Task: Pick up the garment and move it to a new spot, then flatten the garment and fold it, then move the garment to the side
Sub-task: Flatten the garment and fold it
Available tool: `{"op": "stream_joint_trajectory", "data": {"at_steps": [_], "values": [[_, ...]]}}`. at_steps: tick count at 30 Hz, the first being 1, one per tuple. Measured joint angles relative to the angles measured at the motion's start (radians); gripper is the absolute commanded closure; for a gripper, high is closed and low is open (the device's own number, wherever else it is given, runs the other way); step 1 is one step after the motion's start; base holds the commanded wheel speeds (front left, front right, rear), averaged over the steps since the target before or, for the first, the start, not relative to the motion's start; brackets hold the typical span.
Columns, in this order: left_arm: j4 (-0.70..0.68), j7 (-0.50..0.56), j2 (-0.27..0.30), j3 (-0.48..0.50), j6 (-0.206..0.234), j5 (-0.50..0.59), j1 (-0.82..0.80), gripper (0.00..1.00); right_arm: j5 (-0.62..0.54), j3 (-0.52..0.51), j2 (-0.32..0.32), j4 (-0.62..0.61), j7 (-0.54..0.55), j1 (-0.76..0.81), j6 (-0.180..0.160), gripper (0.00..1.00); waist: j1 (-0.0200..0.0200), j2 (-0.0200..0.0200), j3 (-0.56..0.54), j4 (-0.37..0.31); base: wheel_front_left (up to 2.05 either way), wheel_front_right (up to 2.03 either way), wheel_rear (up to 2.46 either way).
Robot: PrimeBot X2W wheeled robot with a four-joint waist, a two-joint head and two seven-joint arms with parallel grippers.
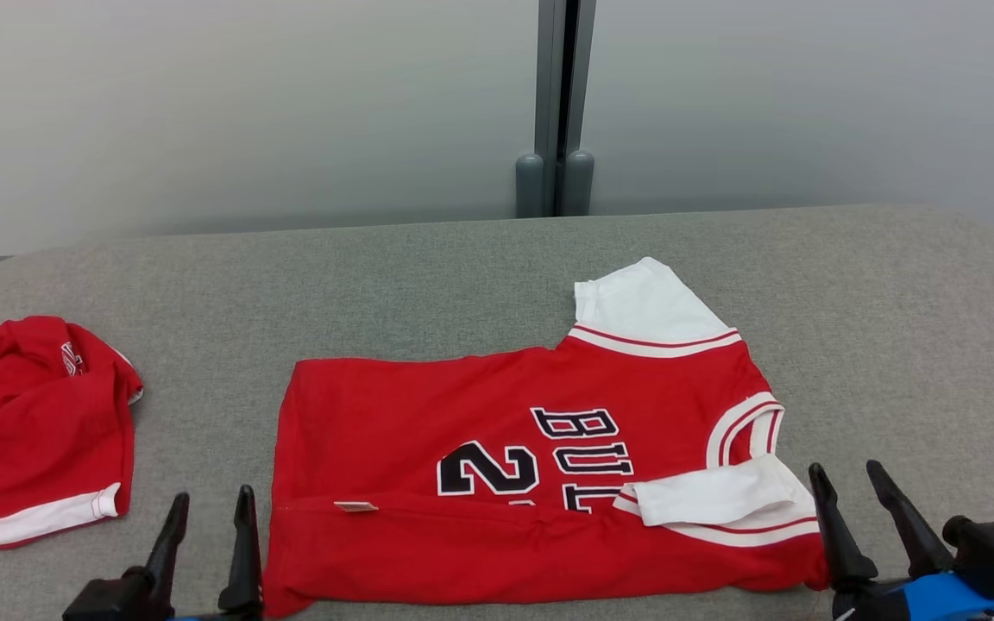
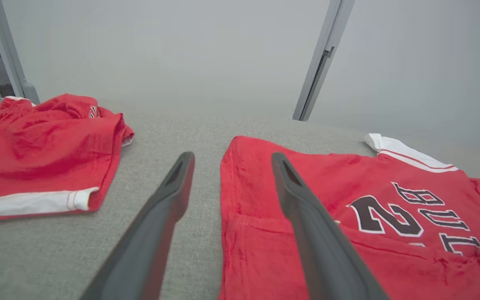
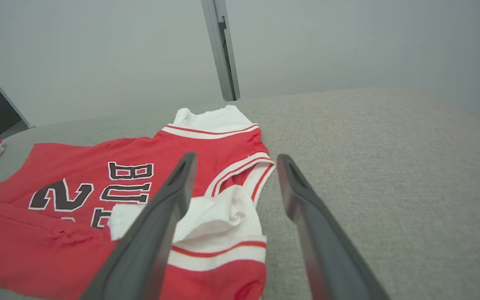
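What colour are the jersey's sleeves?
White sleeves, trimmed in red and white, on a red jersey; clearest in the head view.

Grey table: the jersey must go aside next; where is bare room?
Bare: the back strip of the grey fabric table behind the red basketball jersey, and the table's right end. Crowded: left edge, by the crumpled red white-trimmed garment.

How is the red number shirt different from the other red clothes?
The jersey lies mostly flat, near edge folded over; the left garment is rumpled. The jersey has black lettering and white sleeves; the left garment has a white hem band. Both are red.
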Motion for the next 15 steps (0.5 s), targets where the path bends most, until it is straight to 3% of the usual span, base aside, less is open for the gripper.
{"op": "stream_joint_trajectory", "data": {"at_steps": [7,15], "values": [[-0.086,0.000,-0.046,0.098,0.007,0.136,-0.018,0.00,-0.113,-0.030,0.096,-0.029,-0.036,-0.060,0.000,0.00,0.0000,0.0002,-0.007,-0.004,0.00,0.00,0.00],[-0.097,0.000,-0.063,0.161,0.007,0.221,-0.057,0.00,-0.194,-0.049,0.151,-0.088,-0.040,-0.081,0.000,0.00,0.0001,0.0002,-0.014,0.003,0.00,0.00,0.00]]}}
